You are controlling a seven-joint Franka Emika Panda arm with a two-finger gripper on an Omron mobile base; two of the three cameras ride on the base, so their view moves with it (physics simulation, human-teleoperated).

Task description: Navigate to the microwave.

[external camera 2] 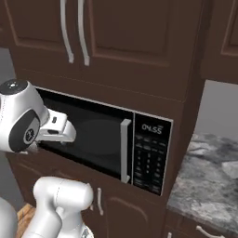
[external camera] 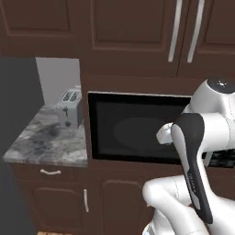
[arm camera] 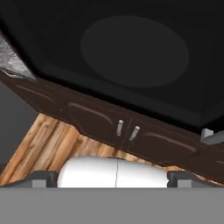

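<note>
Microwave (external camera 2: 97, 135) dead ahead, set in dark cabinetry, near. Gripper (arm camera: 113, 178) — tips well apart, holding nothing. Risk, as I judge it: driving closer knocks the folded arm against the glass door.

Flat, even rendered light with soft shadows; the microwave (external camera 2: 100, 139) door glass stays dark with a faint round sheen; edges slightly soft, low resolution

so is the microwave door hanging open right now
No, the microwave has its glass door shut flush, with the vertical handle beside the control panel.
</note>
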